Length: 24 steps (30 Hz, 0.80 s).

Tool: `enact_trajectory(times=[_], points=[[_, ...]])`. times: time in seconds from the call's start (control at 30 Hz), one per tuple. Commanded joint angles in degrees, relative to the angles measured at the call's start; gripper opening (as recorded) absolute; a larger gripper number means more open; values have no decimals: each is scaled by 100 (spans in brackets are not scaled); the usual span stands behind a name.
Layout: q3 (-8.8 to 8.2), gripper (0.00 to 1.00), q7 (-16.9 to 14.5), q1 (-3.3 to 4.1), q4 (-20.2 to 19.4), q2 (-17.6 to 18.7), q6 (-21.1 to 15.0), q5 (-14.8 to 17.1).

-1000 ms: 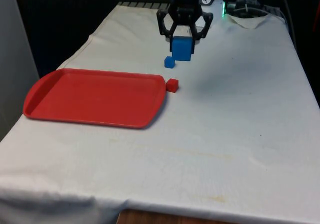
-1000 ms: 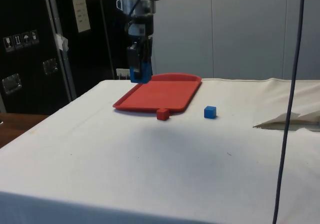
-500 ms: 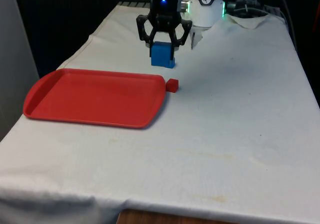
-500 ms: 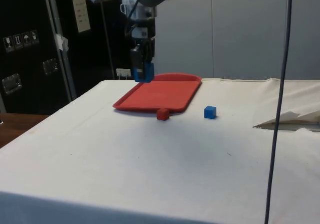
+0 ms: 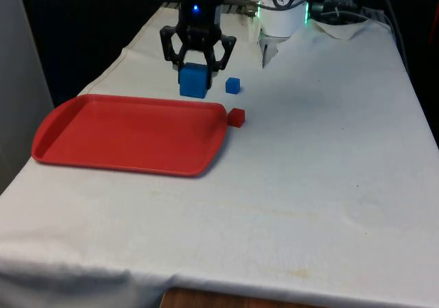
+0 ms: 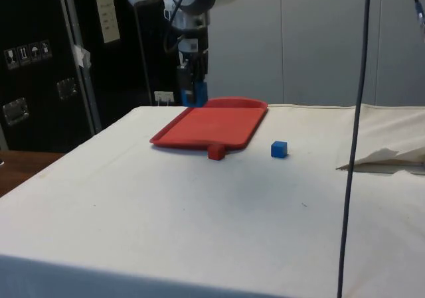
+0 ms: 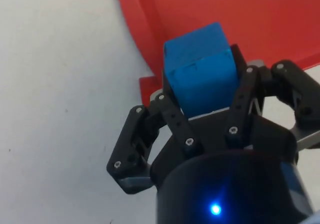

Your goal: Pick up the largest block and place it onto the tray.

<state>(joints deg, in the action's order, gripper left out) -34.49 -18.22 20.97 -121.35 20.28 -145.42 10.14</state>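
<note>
the gripper (image 5: 195,66) is closed on the big blue block (image 5: 193,81), one finger pressed to each side of it, and holds it up in the air, clear of the desk (image 5: 322,157). in the wrist view the gripper (image 7: 200,97) has the block (image 7: 201,76) squarely between its fingers (image 7: 172,116), with the red tray's rim directly beneath and the white cloth to one side. in the side view the gripper (image 6: 192,85) hangs with the block (image 6: 193,93) above the tray's near end.

in the front view the block sits over the far rim of the tray (image 5: 130,133), near its corner on the front view's right. the tray (image 6: 216,122) lies flat on the desk with nothing on it.

a small blue block (image 5: 233,85) rests on the cloth just to the front view's right of the held block, apart from it. a small red block (image 5: 236,117) rests beside the tray's corner, so close that touching cannot be ruled out. in the side view the red block (image 6: 216,152) is at the tray's near edge and the small blue one (image 6: 279,149) is a little way off on the desk (image 6: 199,212).
</note>
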Motion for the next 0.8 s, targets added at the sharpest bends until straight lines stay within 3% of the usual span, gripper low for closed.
enact_trajectory(times=[0.0,0.2,0.23,0.27,0.53,0.57,0.6,0.77], points=[[29,0,-115,-80,63,52,40,103],[-97,0,-487,-155,252,407,0,493],[-178,0,-424,-63,223,395,-6,435],[-138,0,-619,-166,315,521,-6,642],[-286,0,-1146,-252,590,1020,0,1266],[-378,0,-1112,-155,561,1031,-6,1249],[-304,0,-1215,-264,625,1083,0,1346],[-424,0,-1621,-332,865,1495,29,1856]])
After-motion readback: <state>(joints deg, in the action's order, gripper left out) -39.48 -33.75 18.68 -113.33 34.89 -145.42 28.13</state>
